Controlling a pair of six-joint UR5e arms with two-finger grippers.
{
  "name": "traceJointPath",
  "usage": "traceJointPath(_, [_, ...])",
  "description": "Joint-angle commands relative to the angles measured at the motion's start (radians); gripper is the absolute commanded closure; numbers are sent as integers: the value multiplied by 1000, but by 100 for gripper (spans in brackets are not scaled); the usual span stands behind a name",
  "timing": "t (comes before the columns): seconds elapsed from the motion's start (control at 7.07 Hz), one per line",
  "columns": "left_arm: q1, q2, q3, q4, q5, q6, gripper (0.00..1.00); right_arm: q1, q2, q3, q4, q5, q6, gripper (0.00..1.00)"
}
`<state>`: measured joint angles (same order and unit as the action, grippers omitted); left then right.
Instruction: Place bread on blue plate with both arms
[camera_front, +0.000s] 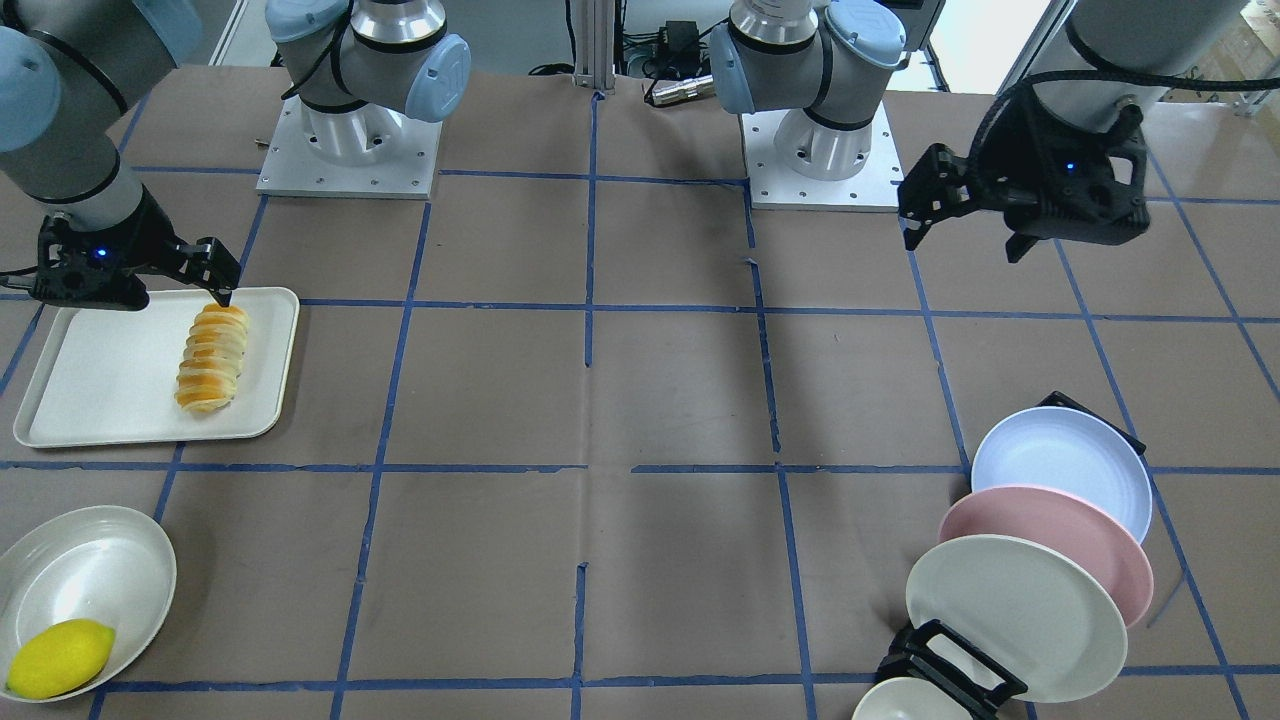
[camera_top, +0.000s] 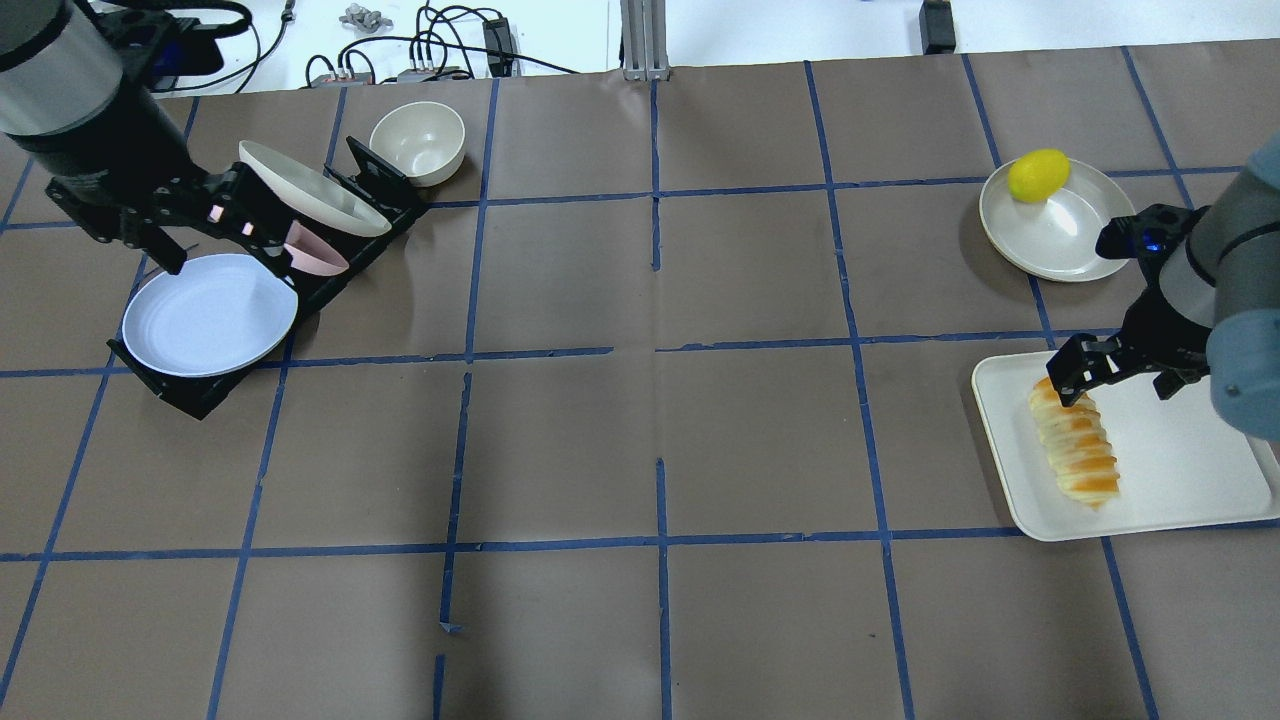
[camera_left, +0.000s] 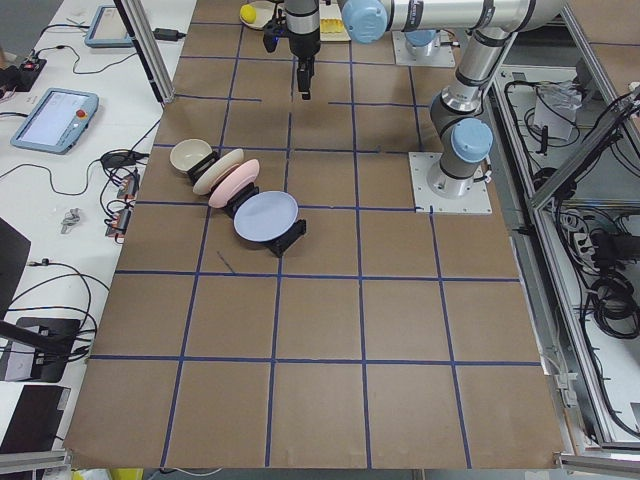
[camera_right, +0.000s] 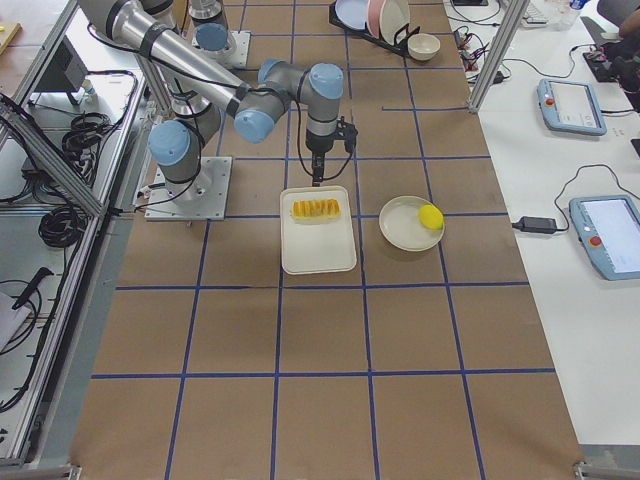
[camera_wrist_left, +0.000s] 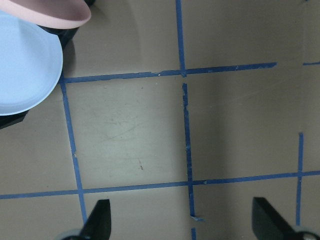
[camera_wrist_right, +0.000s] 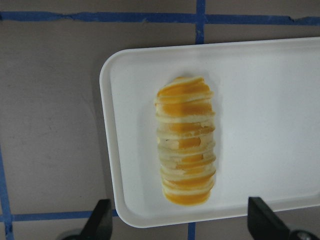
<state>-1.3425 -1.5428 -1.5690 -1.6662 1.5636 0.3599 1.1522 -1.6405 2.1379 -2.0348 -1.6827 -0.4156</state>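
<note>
The bread (camera_front: 212, 358) lies on a white tray (camera_front: 90, 400) and also shows in the overhead view (camera_top: 1075, 440) and the right wrist view (camera_wrist_right: 186, 140). My right gripper (camera_top: 1115, 388) is open and empty just above the loaf's far end, not touching it; the right wrist view (camera_wrist_right: 182, 222) shows the fingers spread wide. The blue plate (camera_top: 205, 315) leans in a black rack and also shows in the front view (camera_front: 1060, 465) and the left wrist view (camera_wrist_left: 22, 75). My left gripper (camera_top: 215, 255) hovers open and empty above bare table beside the rack, as the left wrist view (camera_wrist_left: 182, 222) also shows.
A pink plate (camera_front: 1050, 540) and a cream-white plate (camera_front: 1010, 610) stand in the same rack (camera_top: 190, 395) behind the blue one. A small cream bowl (camera_top: 417, 142) sits at the rack's end. A yellow lemon (camera_top: 1038, 175) lies in a shallow bowl (camera_top: 1060, 235) beyond the tray.
</note>
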Motion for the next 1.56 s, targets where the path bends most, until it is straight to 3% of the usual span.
traceJointPath(0.0, [176,-32,1,8,-1,292,0,-23,81,66,-111,-9,-2,3])
traceJointPath(0.28, [296,-94,9,11,-13,431,0,-78,191,59,-180,-8,-3,1])
traceJointPath(0.57, [313,-149,9,67,-13,491,0,-78,199,68,-238,-5,-3,1])
traceJointPath(0.85, [391,-283,39,166,-26,579,0,-78,237,66,-243,4,-2,2])
traceJointPath(0.99, [432,-369,85,169,-90,608,0,-78,241,68,-243,8,-2,2])
traceJointPath(1.27, [431,-538,246,171,-94,610,0,-77,245,70,-243,11,0,5])
traceJointPath(1.41, [425,-593,271,171,-97,613,0,-77,245,74,-243,29,0,5])
